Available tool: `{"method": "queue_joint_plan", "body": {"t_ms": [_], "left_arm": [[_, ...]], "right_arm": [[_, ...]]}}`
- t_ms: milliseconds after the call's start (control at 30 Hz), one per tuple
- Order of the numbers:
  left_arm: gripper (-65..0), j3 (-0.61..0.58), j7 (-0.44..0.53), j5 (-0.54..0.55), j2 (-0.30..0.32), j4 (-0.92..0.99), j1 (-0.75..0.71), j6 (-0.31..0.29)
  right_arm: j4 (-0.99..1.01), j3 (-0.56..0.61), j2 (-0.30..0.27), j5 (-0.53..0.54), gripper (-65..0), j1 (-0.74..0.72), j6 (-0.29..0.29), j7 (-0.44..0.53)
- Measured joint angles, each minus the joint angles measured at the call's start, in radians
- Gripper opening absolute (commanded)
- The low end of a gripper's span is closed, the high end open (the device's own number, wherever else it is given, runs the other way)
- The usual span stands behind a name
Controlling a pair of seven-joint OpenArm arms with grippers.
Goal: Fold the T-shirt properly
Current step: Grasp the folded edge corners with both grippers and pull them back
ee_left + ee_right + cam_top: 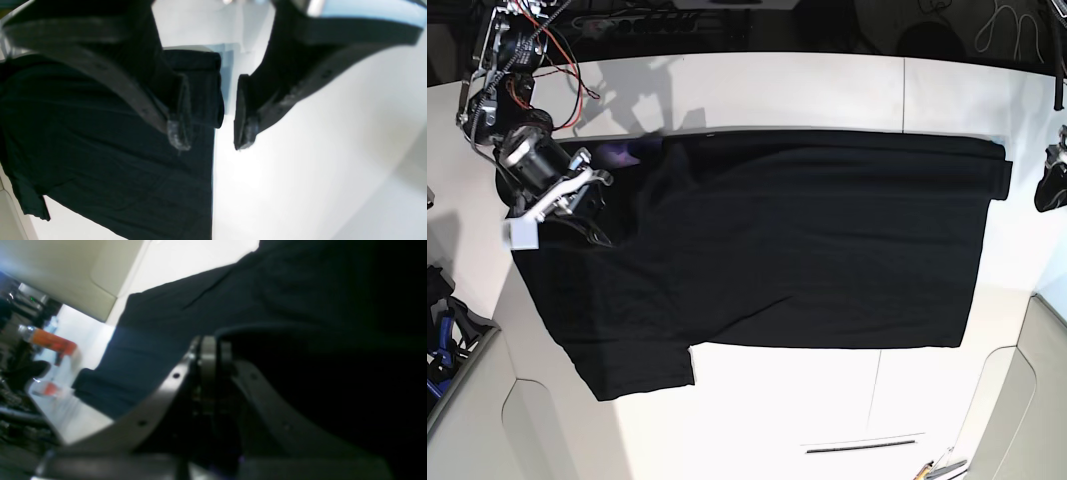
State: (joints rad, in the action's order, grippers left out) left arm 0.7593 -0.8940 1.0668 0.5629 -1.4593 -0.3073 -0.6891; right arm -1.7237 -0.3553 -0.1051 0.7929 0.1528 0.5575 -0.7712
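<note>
1. The T-shirt (797, 250) lies spread on the white surface (787, 90), plain black side up, and fills most of the middle of the base view.
2. Its long top edge runs straight across the far side. At the base view's right end that edge is rolled into a thick doubled fold (999, 170).
3. One short sleeve (632, 365) sticks out toward the near edge at the base view's lower left.
4. At the upper left of the base view the cloth is bunched and lifted, and a small bluish-purple patch (619, 153) shows at its rim.
5. The right tool (577, 195) sits at that bunched corner, on the base view's left.
6. In the right wrist view the right tool's fingers (208, 353) are pressed together with black cloth at and around their tips, so it is clamped on the T-shirt (267, 300).
7. The left tool (208, 133) has its fingers apart with nothing between them. It hangs over the straight side edge of the T-shirt (100, 150), one finger above cloth and the other above bare surface (317, 166).
8. In the base view only part of the left tool (1052, 185) shows, at the right border, just beside the rolled fold.
9. Red wires (552, 60) run along the right arm above its tool.
</note>
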Motion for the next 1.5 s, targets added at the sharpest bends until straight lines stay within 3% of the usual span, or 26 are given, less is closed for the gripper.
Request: {"method": "queue_joint_plan", "body": {"t_ms": [267, 300, 400, 433, 500, 700, 867, 933, 1000, 1033, 1200, 1367, 1500], "left_arm": [[-40.5, 0.0, 0.0, 0.0, 0.0, 0.0, 0.0, 0.0], [-40.5, 0.0, 0.0, 0.0, 0.0, 0.0, 0.0, 0.0], [-40.5, 0.0, 0.0, 0.0, 0.0, 0.0, 0.0, 0.0], [-40.5, 0.0, 0.0, 0.0, 0.0, 0.0, 0.0, 0.0], [-40.5, 0.0, 0.0, 0.0, 0.0, 0.0, 0.0, 0.0], [-40.5, 0.0, 0.0, 0.001, 0.0, 0.0, 0.0, 0.0], [-42.3, 0.0, 0.004, 0.093, 0.0, 0.0, 0.005, 0.0], [-48.6, -0.01, 0.005, 0.106, 0.001, 0.0, 0.006, 0.0], [-57.6, -0.039, -0.019, 0.108, 0.002, 0.0, 0.005, 0.0], [-62.7, -0.062, -0.033, 0.105, 0.002, 0.0, 0.005, 0.0], [-65.0, -0.188, -0.069, 0.118, 0.0, -0.003, 0.005, 0.0], [-65.0, -0.282, -0.048, -0.059, -0.001, -0.02, 0.005, 0.0], [-65.0, -0.337, 0.062, -0.243, -0.004, -0.02, 0.005, 0.0]], "right_arm": [[0.069, 0.12, 0.0, -0.227, -65.0, -0.113, -0.004, 0.113], [0.077, 0.127, 0.0, -0.243, -59.8, -0.121, -0.008, 0.114], [0.09, 0.128, 0.0, -0.282, -34.8, -0.139, -0.011, 0.114], [0.09, 0.128, 0.0, -0.298, -30.3, -0.142, -0.012, 0.117], [0.09, 0.127, 0.0, -0.319, -28.4, -0.15, -0.024, 0.116], [0.09, 0.07, 0.0, -0.319, -28.5, -0.175, -0.042, 0.117], [0.089, 0.003, 0.0, -0.311, -30.0, -0.175, -0.042, 0.062], [0.089, -0.029, 0.0, -0.272, -41.6, -0.175, -0.042, -0.011], [0.089, -0.064, 0.0, -0.238, -61.2, -0.172, -0.042, -0.055], [0.089, -0.085, 0.0, -0.221, -65.0, -0.172, -0.042, -0.061], [0.089, -0.159, 0.0, -0.16, -65.0, -0.146, -0.007, -0.061], [0.088, -0.177, -0.006, -0.185, -65.0, -0.09, 0.002, -0.058], [0.088, -0.177, -0.005, -0.347, -65.0, -0.061, 0.004, 0.004]]}}
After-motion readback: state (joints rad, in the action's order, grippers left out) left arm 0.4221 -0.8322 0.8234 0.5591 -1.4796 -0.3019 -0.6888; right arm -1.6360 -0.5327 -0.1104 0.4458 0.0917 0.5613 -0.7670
